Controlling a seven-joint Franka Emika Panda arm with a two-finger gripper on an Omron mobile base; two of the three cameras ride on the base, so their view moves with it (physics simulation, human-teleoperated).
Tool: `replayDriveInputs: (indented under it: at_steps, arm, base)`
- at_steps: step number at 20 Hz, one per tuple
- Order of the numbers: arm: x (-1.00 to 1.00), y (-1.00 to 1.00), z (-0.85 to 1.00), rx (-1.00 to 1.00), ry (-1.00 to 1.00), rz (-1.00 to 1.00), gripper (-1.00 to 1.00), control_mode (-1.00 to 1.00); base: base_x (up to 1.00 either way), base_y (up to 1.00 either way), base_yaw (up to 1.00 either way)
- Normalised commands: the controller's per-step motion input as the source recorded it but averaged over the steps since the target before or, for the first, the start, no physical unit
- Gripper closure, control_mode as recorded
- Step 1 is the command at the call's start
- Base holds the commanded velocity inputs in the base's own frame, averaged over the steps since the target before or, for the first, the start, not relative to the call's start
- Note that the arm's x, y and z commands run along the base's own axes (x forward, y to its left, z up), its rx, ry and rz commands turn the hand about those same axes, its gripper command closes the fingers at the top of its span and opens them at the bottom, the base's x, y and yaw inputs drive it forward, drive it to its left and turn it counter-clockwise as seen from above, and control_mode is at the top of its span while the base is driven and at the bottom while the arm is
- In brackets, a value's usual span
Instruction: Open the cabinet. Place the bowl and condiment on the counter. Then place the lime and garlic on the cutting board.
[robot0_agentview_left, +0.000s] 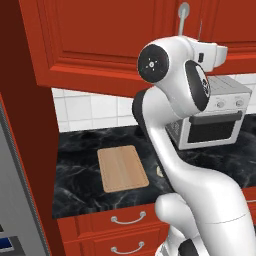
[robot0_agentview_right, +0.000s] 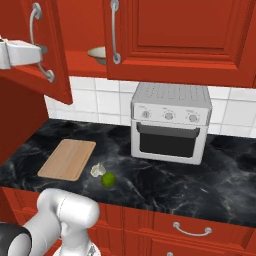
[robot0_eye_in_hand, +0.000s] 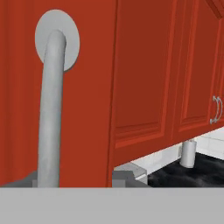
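The cabinet's left door (robot0_agentview_right: 47, 75) stands swung out towards me, and its right door (robot0_agentview_right: 175, 35) is closed. My gripper (robot0_eye_in_hand: 78, 180) is at the open door's curved silver handle (robot0_eye_in_hand: 49, 109). The handle passes between the fingers close to the left one, and the right finger (robot0_eye_in_hand: 124, 177) stands clear of it. The cream bowl (robot0_agentview_right: 98, 54) shows on the shelf in the gap between the doors. The condiment is hidden. The lime (robot0_agentview_right: 108, 179) and garlic (robot0_agentview_right: 98, 170) lie side by side on the black counter (robot0_agentview_right: 165, 180), just right of the cutting board (robot0_agentview_right: 67, 159).
A silver toaster oven (robot0_agentview_right: 170, 122) stands on the counter against the tiled wall, right of the board. Red drawers (robot0_agentview_left: 127, 220) run below the counter's front edge. A tall red panel (robot0_agentview_left: 30, 150) bounds the counter on the left. A white roll (robot0_eye_in_hand: 188, 153) stands further along the counter.
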Motion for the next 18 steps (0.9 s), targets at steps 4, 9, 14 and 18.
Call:
replayDriveInputs:
  at_steps: [4,9,14,18]
  arm:
    - [-0.56,0.02,0.26,0.0,-0.01,-0.01,1.0,-1.0]
    - [-0.54,0.09,0.29,0.0,0.0,-0.01,1.0,-1.0]
    - [-0.51,0.15,0.3,0.0,0.0,-0.02,1.0,-1.0]
    - [-0.46,0.22,0.28,0.0,0.0,-0.02,1.0,-1.0]
  base:
    - [0.0,0.0,0.0]
    - [0.0,0.0,0.0]
    - [0.0,0.0,0.0]
    - [0.0,0.0,0.0]
